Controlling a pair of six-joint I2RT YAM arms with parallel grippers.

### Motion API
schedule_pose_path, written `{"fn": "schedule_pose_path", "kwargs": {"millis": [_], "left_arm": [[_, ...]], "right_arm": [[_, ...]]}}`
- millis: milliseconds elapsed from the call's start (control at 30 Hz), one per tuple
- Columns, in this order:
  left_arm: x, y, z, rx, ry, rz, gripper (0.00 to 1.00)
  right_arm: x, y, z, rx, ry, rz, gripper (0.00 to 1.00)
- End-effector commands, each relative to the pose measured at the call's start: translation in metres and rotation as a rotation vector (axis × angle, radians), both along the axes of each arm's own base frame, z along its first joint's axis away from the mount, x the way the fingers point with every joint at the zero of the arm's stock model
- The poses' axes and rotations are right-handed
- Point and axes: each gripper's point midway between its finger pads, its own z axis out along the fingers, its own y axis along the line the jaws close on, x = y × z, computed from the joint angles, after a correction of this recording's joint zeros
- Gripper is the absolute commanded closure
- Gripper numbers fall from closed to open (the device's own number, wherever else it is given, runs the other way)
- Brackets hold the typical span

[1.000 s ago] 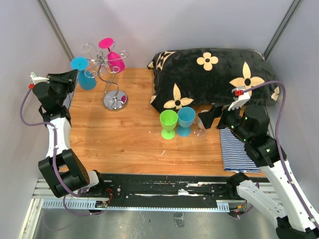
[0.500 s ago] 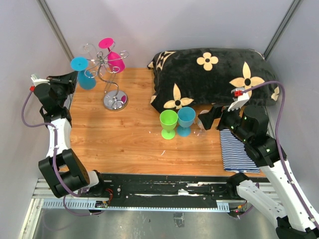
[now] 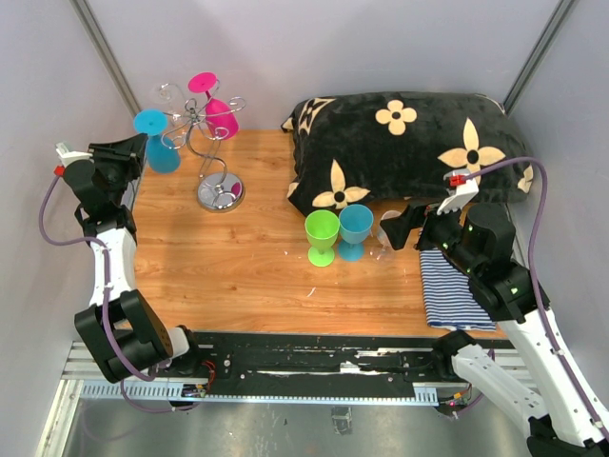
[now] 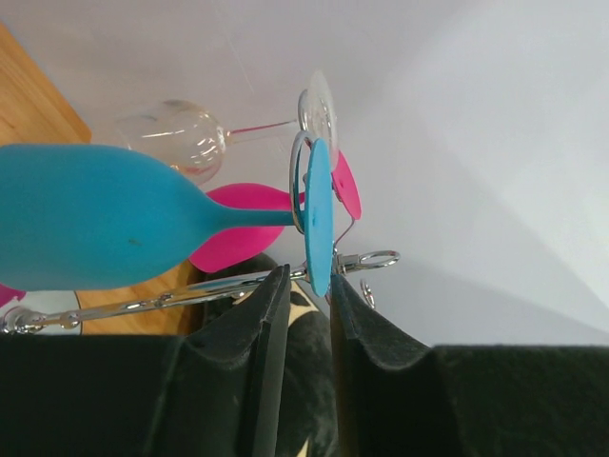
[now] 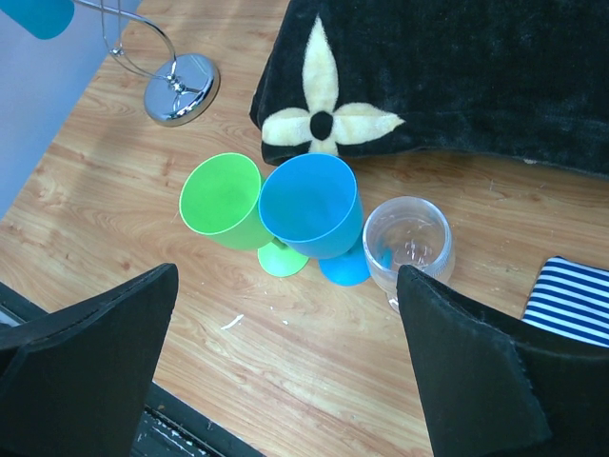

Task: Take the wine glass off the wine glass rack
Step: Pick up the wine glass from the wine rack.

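Note:
The wine glass rack, a silver wire stand on a round chrome base, stands at the table's back left. Three glasses hang from it upside down: a blue wine glass, a pink one and a clear one. My left gripper is at the blue glass's foot. In the left wrist view the foot's rim sits between the fingertips of the left gripper, touching the right finger, with a thin gap at the left one. My right gripper hangs wide open over the table.
A green glass, a blue glass and a clear glass stand upright mid-table below the right gripper. A black flowered pillow lies at the back right, with a striped cloth in front of it.
The left jaws parted a little at the blue foot. The left arm barely shifted and the right arm stayed put.

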Motion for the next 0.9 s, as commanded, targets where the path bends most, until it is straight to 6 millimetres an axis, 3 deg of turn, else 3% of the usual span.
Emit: {"fn": "schedule_pose_path", "kwargs": {"millis": [0,467,867], "left_arm": [[0.002,-0.003,0.01,0.011,-0.024,-0.023,0.71],[0.007,-0.003,0.01,0.002,-0.022,-0.042,0.57],[0.003,-0.016,0.024,0.011,-0.126,-0.003,0.59]], "right_arm": [[-0.001,-0.007,0.017,0.022,-0.036,-0.025,0.02],[-0.003,-0.009,0.018,0.019,-0.049,-0.03,0.02],[-0.005,-0.013,0.012,0.008,-0.052,-0.04,0.01]]}}
